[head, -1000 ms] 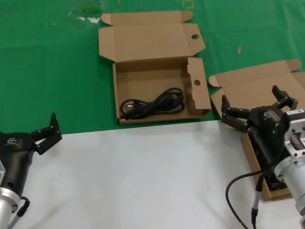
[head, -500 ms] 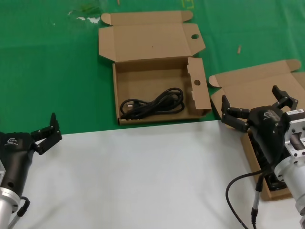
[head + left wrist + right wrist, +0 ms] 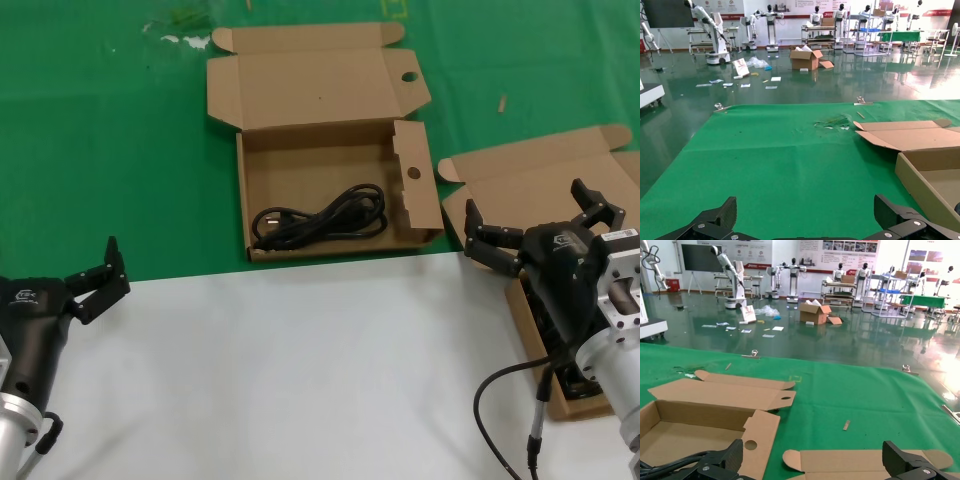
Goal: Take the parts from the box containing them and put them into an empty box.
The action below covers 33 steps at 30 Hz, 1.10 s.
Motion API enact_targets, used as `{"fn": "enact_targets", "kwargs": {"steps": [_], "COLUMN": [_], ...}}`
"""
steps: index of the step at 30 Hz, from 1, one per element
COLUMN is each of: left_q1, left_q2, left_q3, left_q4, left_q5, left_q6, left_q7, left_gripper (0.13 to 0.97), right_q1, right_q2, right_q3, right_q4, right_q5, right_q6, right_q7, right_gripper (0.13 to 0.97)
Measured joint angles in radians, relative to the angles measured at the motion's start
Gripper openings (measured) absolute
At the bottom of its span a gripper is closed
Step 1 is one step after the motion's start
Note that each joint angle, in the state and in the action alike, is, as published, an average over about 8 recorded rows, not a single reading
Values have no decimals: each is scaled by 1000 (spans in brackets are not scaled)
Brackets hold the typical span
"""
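Right gripper (image 3: 540, 228), jaws spread, over partly visible box (image 3: 530, 185), right edge. Left gripper (image 3: 98, 283) released, lower left. One cable (image 3: 320, 218) in holed box (image 3: 243, 190), centre.

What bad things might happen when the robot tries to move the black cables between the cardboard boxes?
Three things might go wrong.

1. The right gripper hangs open right above the brown cardboard box at the right edge, so it could bump or crush its raised lid.

2. The black looped power cable in the cardboard box with round holes is loosely coiled; another one could snag or uncoil when lifted.

3. That box's upright side flap could catch an incoming cable.

The left gripper waits open nearby.
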Motion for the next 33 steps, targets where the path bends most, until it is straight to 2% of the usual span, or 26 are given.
{"fn": "enact_targets", "kwargs": {"steps": [33], "left_q1": [0], "left_q2": [0], "left_q3": [0], "left_q4": [0], "left_q5": [0], "left_q6": [0], "left_q7": [0], "left_gripper": [966], "right_q1": [0], "right_q2": [0], "right_q3": [0], "right_q4": [0], "right_q5": [0], "right_q6": [0], "right_q7": [0], "right_gripper": [966]}}
